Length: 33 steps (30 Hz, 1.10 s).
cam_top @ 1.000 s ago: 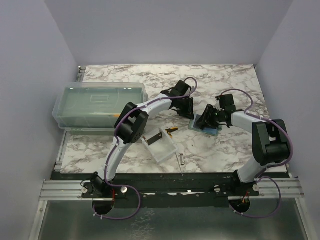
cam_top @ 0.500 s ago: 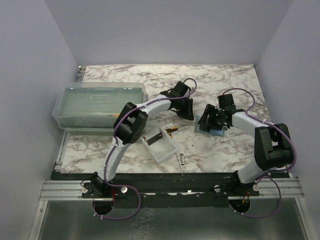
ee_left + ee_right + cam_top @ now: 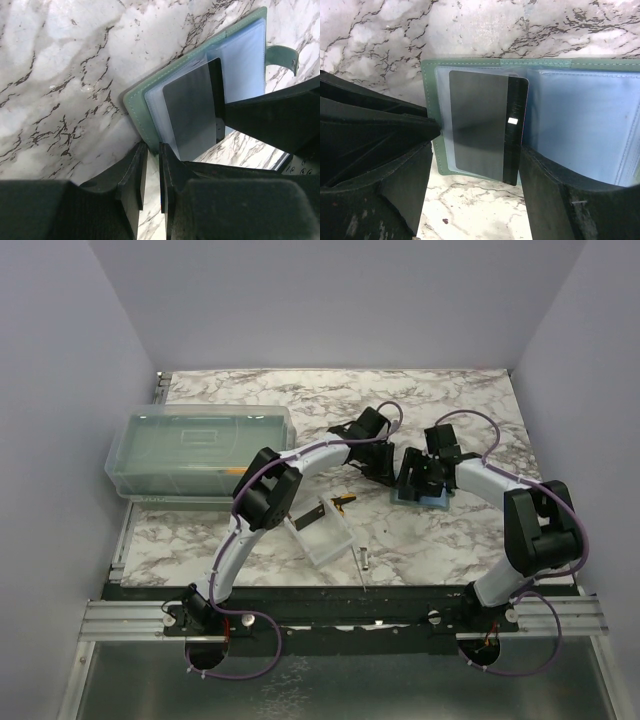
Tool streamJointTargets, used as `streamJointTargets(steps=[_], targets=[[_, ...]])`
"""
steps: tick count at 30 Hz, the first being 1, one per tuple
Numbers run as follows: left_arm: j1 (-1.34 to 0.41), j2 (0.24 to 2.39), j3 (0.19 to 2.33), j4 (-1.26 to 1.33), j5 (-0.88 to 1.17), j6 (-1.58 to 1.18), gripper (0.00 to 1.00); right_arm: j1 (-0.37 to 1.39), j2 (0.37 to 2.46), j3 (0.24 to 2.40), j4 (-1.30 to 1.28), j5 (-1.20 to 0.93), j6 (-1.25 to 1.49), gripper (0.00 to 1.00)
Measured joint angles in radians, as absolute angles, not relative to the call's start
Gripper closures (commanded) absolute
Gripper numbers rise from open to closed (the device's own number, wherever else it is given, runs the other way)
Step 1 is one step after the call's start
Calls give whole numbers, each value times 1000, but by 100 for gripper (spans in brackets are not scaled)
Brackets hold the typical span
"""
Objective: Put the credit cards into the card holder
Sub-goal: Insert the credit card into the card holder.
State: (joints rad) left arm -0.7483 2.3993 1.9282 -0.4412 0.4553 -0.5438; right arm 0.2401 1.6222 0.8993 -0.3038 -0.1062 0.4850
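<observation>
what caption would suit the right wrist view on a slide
Open card holder with the black card partly in a clear sleeve, right gripper open astride it

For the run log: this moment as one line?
black card partly in card holder | right end effector open | left end effector shut

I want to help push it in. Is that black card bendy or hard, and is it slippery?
Probably stiff: the black card lies dead flat with straight edges. Likely slippery too, since its shiny face sits partway under the clear sleeve of the card holder. It looks thin, so probably very light.
</observation>
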Motion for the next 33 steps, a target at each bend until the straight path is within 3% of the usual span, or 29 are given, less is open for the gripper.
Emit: streamJointTargets(steps=[14,18,22,28,33], targets=[[-727,2388,1900,-434,463,-542,78,237,1584,899,-350,-54,424,23],[-726,2385,1892,-428,466,-542,78,187,1525,890,-340,-147,425,22],[-726,2372,1876,-430,467,-542,78,136,1466,882,-324,-190,429,28],[-726,2372,1875,-430,475,-545,78,122,1495,867,-297,-209,425,30],[-726,2374,1875,-429,481,-554,78,122,1551,848,-267,-212,425,27]])
